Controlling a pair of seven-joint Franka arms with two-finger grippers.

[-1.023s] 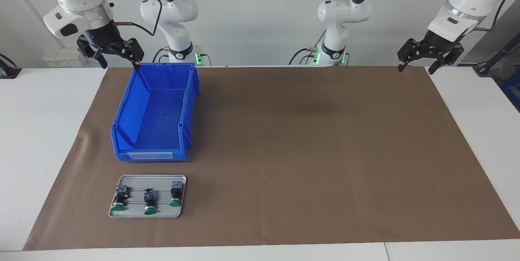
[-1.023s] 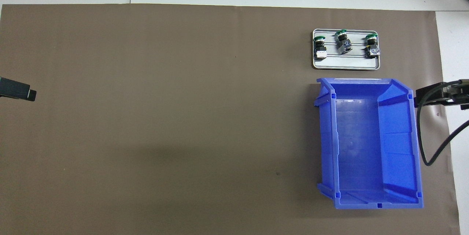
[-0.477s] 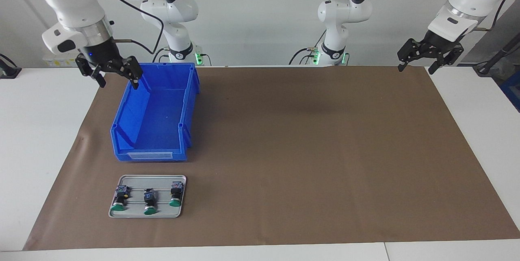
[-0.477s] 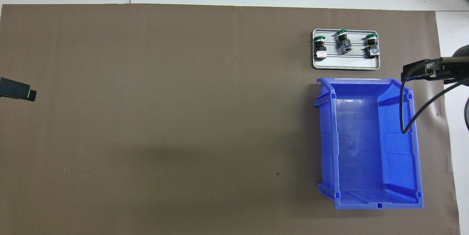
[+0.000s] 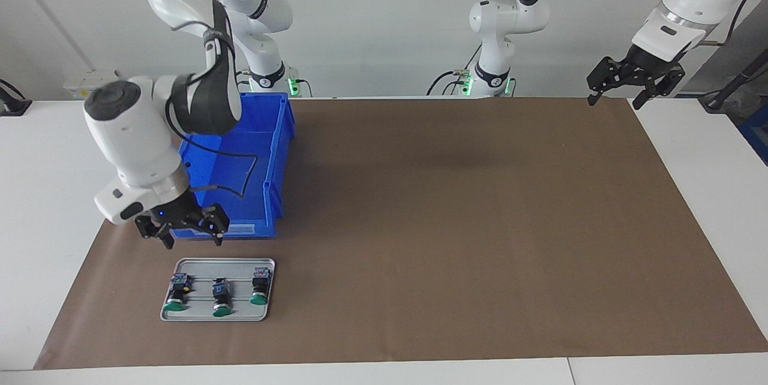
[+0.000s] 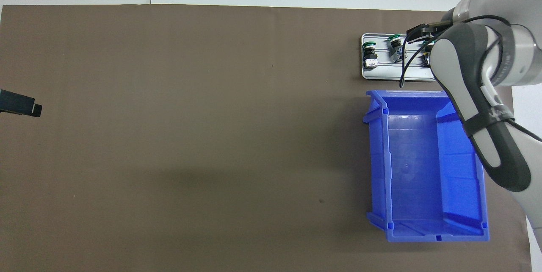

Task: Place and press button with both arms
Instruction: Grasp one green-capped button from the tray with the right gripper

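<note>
Three green-capped buttons lie on a small metal tray [image 5: 198,266]: one toward the right arm's end [image 5: 176,294], one in the middle [image 5: 221,298] and one toward the left arm's end [image 5: 260,289]. My right gripper [image 5: 192,238] is open and empty. It hangs over the tray, well above the buttons. In the overhead view the right arm [image 6: 474,64] hides most of one button; the other two [image 6: 370,54] [image 6: 396,47] show. My left gripper [image 5: 617,99] is open and empty, and waits raised over the mat's corner near its base.
An empty blue bin [image 5: 258,151] stands on the brown mat [image 5: 456,223], nearer to the robots than the tray, and shows in the overhead view [image 6: 423,157] too. The right arm reaches over the bin. White table [image 5: 54,193] surrounds the mat.
My right arm has swung from the bin's corner nearest the robots out over the bin and come partway down over the tray. The left arm has not moved.
</note>
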